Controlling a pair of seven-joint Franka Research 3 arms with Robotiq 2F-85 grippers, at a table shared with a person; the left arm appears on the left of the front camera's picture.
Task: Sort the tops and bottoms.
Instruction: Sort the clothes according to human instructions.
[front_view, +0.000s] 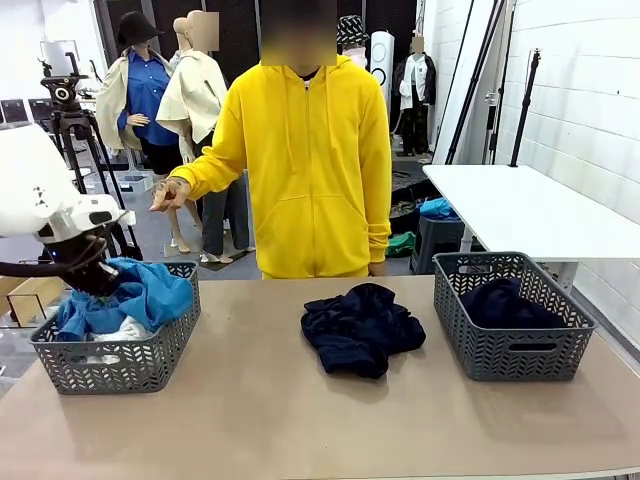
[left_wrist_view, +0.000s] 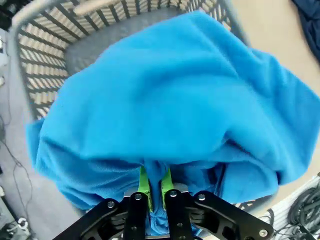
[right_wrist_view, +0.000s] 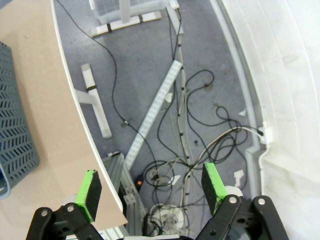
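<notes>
L hand (left_wrist_view: 154, 184) was clamped on the blue top (left_wrist_view: 165, 100) over the left basket (front_view: 120, 365), R hand (right_wrist_view: 151, 185) apart past the tabletop (right_wrist_view: 30, 20) edge; next, I'd say: let go, then fetch the navy bottom (front_view: 360, 328) mid-tabletop.

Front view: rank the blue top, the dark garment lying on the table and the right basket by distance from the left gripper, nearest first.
1. The blue top: clamped in the left gripper's jaws, over the left basket.
2. The dark garment: middle of the table.
3. The right basket: far right end of the table.
</notes>
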